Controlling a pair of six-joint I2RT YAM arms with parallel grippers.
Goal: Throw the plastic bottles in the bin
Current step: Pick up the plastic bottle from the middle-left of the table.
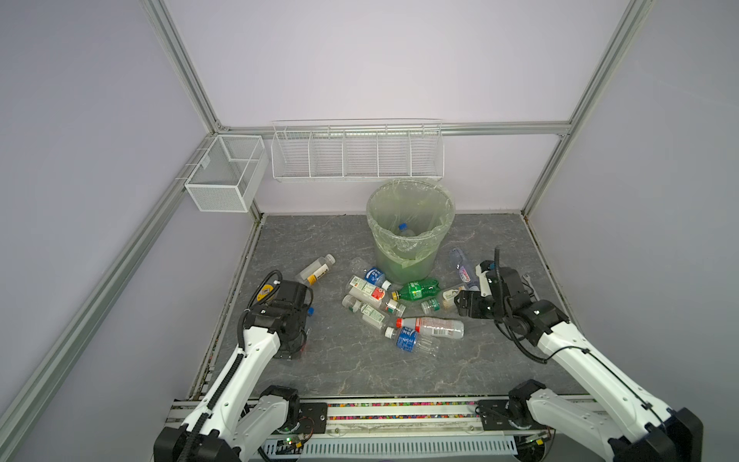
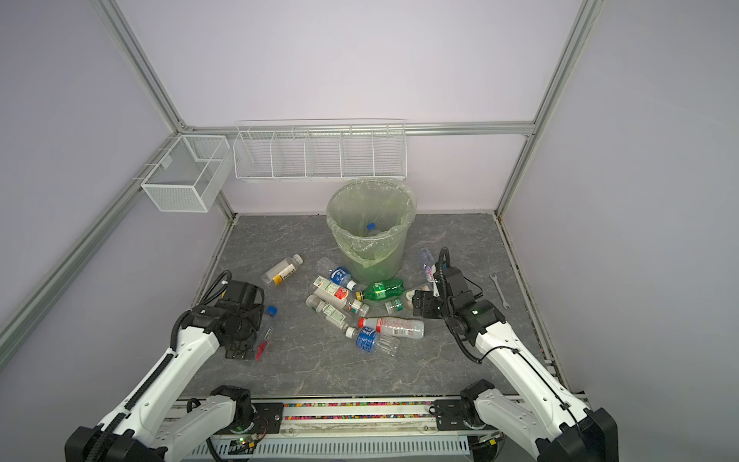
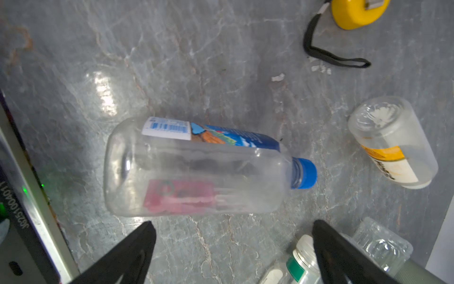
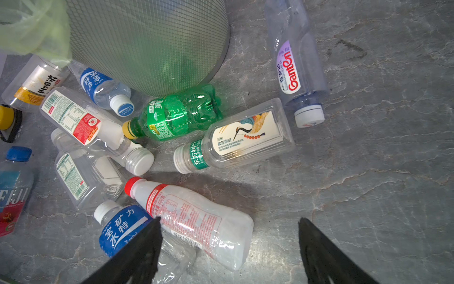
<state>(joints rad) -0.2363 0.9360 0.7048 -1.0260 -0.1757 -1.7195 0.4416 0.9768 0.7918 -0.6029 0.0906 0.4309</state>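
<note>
The bin [image 1: 410, 232], pale green and bag-lined, stands at the back with a blue-capped bottle [image 1: 402, 227] inside. Several plastic bottles lie in front of it, among them a green one [image 1: 418, 290], a red-capped white one [image 4: 196, 221] and a purple-labelled one [image 4: 294, 61]. My left gripper [image 3: 232, 222] hangs open, pointing down over a clear blue-capped bottle [image 3: 196, 167] that lies flat, apart from the pile. My right gripper [image 4: 229, 218] is open above the base end of the red-capped bottle, holding nothing.
A yellow tape measure [image 3: 356, 12] with a black strap lies near the left arm, beside a yellow-labelled bottle [image 3: 393, 145]. A wrench [image 2: 498, 290] lies right of the right arm. A wire mesh box [image 1: 226, 172] and a wire rack [image 1: 356, 152] hang on the walls.
</note>
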